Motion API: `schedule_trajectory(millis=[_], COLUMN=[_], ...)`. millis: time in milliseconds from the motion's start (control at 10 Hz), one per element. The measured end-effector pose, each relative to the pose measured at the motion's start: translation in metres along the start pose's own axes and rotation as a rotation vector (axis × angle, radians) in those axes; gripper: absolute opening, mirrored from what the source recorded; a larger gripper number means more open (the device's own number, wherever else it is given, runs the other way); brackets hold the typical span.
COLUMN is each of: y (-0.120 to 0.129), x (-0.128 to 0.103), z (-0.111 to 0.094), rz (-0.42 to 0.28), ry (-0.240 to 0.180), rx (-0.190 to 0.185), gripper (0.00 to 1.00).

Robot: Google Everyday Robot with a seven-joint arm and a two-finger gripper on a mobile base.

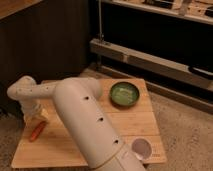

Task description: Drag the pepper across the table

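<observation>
The pepper (37, 131) is a small orange-red piece lying on the left part of the wooden table (130, 125), near its left edge. My white arm reaches from the bottom centre across the table to the left. The gripper (34, 116) hangs down from the wrist at the far left, just above and behind the pepper's upper end. I cannot tell whether it touches the pepper.
A green bowl (124, 94) sits at the back right of the table. A white cup (141, 148) stands near the front right corner. Dark cabinets and a metal shelf rail (150, 60) stand behind the table.
</observation>
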Motion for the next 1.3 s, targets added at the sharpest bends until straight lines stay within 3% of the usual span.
schedule_trajectory(millis=[700,1300], y=[0.008,0.007], x=[-0.020,-0.023], z=[0.000,0.004], rz=[0.001,-0.003], ry=[-0.013,-0.024], rx=[0.048,0.068], gripper=[0.78,0.20])
